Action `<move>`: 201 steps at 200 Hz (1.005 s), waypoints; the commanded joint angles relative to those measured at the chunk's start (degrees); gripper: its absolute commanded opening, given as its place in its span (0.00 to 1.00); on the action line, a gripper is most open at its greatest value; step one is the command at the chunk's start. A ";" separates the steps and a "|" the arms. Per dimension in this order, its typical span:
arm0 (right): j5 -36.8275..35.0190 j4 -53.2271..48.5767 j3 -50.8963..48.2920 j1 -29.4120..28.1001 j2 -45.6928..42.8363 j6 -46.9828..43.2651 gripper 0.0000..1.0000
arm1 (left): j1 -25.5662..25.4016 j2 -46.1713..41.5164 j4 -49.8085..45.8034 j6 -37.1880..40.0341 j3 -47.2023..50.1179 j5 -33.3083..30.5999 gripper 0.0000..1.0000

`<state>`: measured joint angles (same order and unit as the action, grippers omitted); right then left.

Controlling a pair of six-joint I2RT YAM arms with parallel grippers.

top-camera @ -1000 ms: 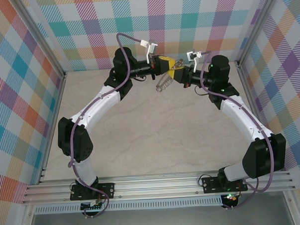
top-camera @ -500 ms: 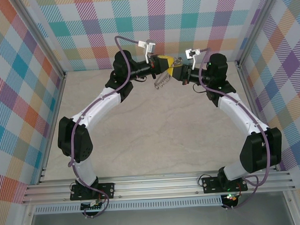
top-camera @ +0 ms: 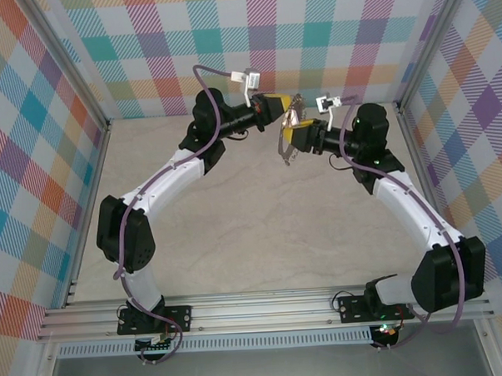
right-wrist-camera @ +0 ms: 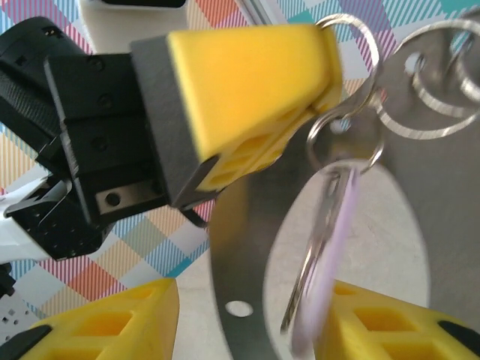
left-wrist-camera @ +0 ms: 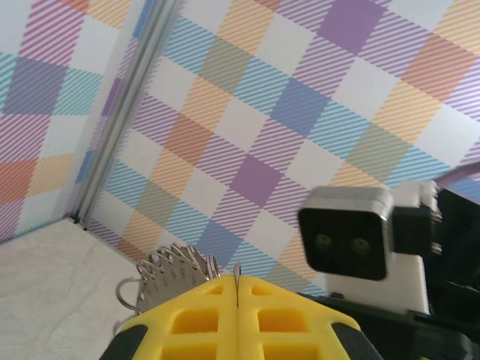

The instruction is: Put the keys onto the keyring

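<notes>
I see left hand (top-camera: 279, 107) pressed shut, pinching the keyring (right-wrist-camera: 229, 247) in the air over the desk's (top-camera: 261, 229) far edge | key (right-wrist-camera: 334, 247) hangs from one wire loop, blurred | right hand (right-wrist-camera: 255, 304) spread, fingers flanking key, contact unclear

Pastel plaid walls (top-camera: 311, 35) enclose a pale marbled tabletop (top-camera: 261, 229) framed by aluminium rails (top-camera: 265, 308).

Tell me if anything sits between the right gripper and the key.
Nothing visible does. The key hangs in the gap of the open right gripper, beside the flat band of the keyring, which the left gripper pinches from the side.
</notes>
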<state>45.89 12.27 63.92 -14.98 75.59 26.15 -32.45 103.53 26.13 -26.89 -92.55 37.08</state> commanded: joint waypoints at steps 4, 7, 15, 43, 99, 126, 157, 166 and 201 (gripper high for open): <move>0.31 -0.17 -2.79 0.86 -2.64 -0.93 0.49 | -0.34 -3.74 5.40 -1.81 0.74 -3.48 0.00; 0.26 -0.12 -3.14 1.04 -2.89 -0.93 0.49 | -0.34 -3.69 5.48 -1.92 0.76 -3.69 0.00; -0.47 0.00 -4.13 1.63 -3.86 -0.84 0.49 | -0.33 -3.77 5.94 -2.26 0.95 -4.03 0.00; -2.07 3.34 -5.90 6.18 -6.19 2.64 0.49 | -0.34 -3.57 8.73 -4.02 1.32 -5.00 0.00; -4.62 9.36 -1.73 9.94 -4.83 9.39 0.44 | -0.34 -3.10 14.72 -5.82 2.47 -3.89 0.00; -3.98 12.46 1.53 10.06 -2.71 12.77 0.42 | -0.34 -2.64 16.60 -5.71 2.77 -2.36 0.00; -1.07 16.47 4.88 10.07 0.24 16.44 0.41 | -0.34 -2.39 18.06 -5.72 2.54 0.02 0.00; 0.10 18.27 5.64 10.08 1.36 17.95 0.41 | -0.33 -2.31 18.33 -5.78 2.39 0.60 0.00; 4.00 26.32 7.83 10.06 4.98 23.80 0.42 | -0.34 -2.03 18.51 -5.80 1.86 2.41 0.00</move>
<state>45.78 29.89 69.36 -5.17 78.63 44.42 -32.47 102.89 39.75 -32.18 -90.02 36.97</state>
